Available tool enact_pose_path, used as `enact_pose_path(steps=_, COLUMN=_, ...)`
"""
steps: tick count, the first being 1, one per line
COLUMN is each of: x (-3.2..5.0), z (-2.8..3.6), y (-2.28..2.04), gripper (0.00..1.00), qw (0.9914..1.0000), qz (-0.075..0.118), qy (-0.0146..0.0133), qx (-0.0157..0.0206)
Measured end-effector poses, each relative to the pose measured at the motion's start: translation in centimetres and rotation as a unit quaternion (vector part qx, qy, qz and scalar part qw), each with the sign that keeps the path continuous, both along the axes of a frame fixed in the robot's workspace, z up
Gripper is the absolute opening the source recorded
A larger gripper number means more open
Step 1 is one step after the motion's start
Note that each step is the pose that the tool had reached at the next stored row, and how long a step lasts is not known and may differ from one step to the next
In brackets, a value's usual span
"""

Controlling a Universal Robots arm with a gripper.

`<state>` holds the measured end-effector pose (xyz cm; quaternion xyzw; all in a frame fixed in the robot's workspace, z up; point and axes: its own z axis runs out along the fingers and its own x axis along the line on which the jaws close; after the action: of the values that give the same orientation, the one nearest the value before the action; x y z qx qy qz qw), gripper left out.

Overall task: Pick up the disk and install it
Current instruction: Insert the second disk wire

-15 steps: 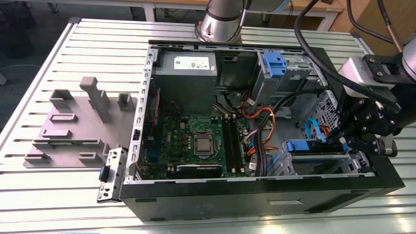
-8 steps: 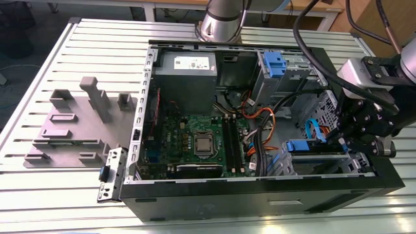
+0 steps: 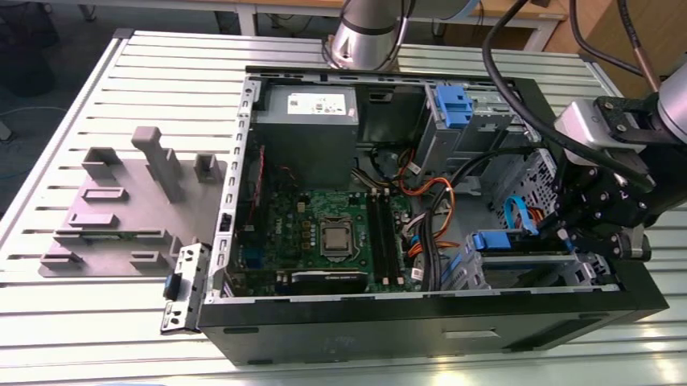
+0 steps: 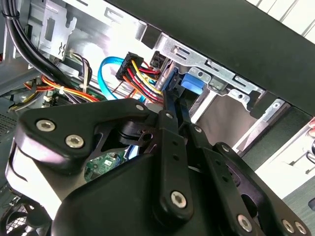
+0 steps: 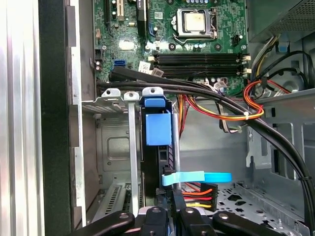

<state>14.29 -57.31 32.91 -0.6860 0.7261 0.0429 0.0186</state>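
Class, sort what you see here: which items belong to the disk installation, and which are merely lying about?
Belonging to the job:
disk, in its slot
end effector, closed on it
drive cage

Lying about:
power supply
other blue carrier
motherboard
grey fixture on the table

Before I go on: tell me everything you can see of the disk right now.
The disk shows edge-on in the first wrist view: a blue plastic carrier frame with a blue tab at one end and a thin, dark body behind it. It stands on edge in a slot of the bare-metal drive cage. The pincer is at its other end. A light-blue flat cable and a bunch of coloured wires lie there too; whether they are plugged in I cannot tell.
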Motion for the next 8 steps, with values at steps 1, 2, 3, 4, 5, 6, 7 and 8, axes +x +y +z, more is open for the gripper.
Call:
enact_pose_path(steps=1, x=0.00, z=-0.08, y=0.00, gripper=0.16, qw=1.00000, qz=0.000, qy=0.0000, qx=0.0001)
enact_pose_path(steps=2, x=0.00, z=-0.13, y=0.00, gripper=0.16, qw=1.00000, qz=0.000, qy=0.0000, qx=-0.0002)
enact_pose_path(steps=3, x=0.00, z=-0.17, y=0.00, gripper=0.16, qw=1.00000, qz=0.000, qy=0.0000, qx=-0.0004)
enact_pose_path(steps=4, x=0.00, z=-0.19, y=0.00, gripper=0.16, qw=1.00000, qz=0.000, qy=0.0000, qx=-0.0004)
enact_pose_path(steps=5, x=0.00, z=-0.21, y=0.00, gripper=0.16, qw=1.00000, qz=0.000, qy=0.0000, qx=-0.0002)
enact_pose_path(steps=6, x=0.00, z=-0.24, y=0.00, gripper=0.16, qw=1.00000, qz=0.000, qy=0.0000, qx=0.0000)
enact_pose_path(steps=7, x=0.00, z=-0.25, y=0.00, gripper=0.16, qw=1.00000, qz=0.000, qy=0.0000, qx=0.0001)
enact_pose_path(steps=8, x=0.00, z=-0.25, y=0.00, gripper=0.16, qw=1.00000, qz=0.000, qy=0.0000, qx=0.0001)
